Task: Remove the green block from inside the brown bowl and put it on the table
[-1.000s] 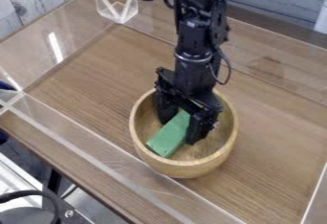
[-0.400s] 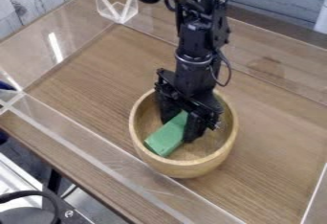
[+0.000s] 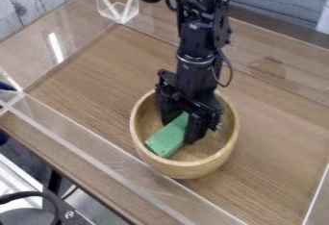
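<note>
The black gripper (image 3: 189,115) is reaching down inside the brown bowl (image 3: 224,151) at lower centre of the frame, its jaws closing on the upper end of the green block (image 3: 166,139) — seemingly gripping there so the bar can clear the rim — while the lower end is lying bare.

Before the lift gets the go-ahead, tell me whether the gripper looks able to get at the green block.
Yes, most likely: the gripper is down inside the brown bowl, closed on the green block, with the rim not blocking it.
</note>
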Robot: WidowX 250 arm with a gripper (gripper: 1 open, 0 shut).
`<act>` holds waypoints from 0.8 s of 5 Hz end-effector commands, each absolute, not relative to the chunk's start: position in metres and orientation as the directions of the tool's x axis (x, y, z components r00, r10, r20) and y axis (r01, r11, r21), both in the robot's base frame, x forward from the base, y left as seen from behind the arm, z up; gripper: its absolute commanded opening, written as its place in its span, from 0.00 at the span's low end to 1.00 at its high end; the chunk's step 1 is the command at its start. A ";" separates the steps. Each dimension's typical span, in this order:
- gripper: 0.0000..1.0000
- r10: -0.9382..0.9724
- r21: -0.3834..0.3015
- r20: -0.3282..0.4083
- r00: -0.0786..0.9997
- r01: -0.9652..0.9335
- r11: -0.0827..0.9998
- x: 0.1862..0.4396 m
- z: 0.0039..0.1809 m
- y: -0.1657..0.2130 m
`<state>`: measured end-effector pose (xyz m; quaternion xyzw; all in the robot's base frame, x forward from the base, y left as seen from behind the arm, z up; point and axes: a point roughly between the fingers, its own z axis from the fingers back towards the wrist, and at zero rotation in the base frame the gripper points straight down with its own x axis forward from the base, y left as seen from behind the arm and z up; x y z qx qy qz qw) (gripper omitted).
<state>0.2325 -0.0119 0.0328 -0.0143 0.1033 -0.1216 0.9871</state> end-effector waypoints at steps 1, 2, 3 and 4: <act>0.00 -0.242 -0.045 -0.128 0.962 0.238 0.970 0.246 0.053 -0.010; 0.00 -0.238 -0.048 -0.120 0.964 0.234 0.971 0.247 0.060 -0.008; 0.00 -0.227 -0.049 -0.098 0.969 0.223 0.973 0.250 0.074 -0.005; 0.00 -0.196 -0.042 -0.045 0.980 0.194 0.980 0.260 0.102 0.004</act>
